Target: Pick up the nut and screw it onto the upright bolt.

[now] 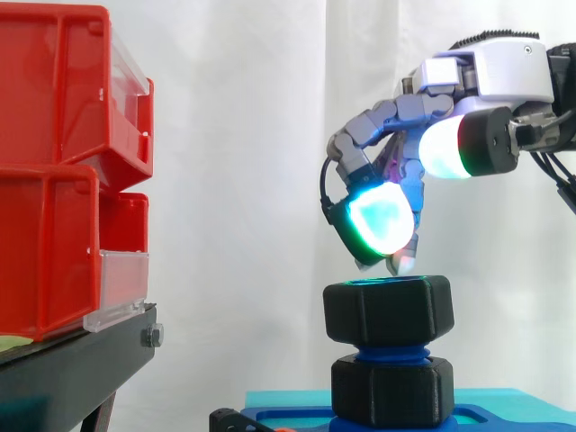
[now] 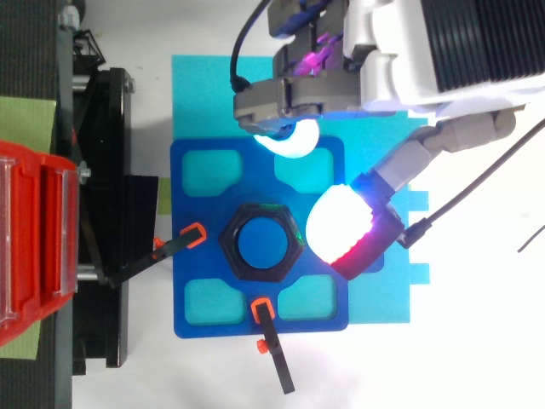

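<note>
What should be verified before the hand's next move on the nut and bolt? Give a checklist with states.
1. Nut on bolt: ok, it sits level around the blue thread.
2. Nut screwed fully down: not ok, thread shows between it and the lower black hex piece.
3. Hand empty: ok, fingers relaxed and holding nothing.
4. Hand clear of the nut: ok, the pads are beside it.
5. Hand centred over nut: not ok, the top view shows the pads beside it.
6. Blue plate held: ok, orange-tipped clamps meet its edges.
</note>
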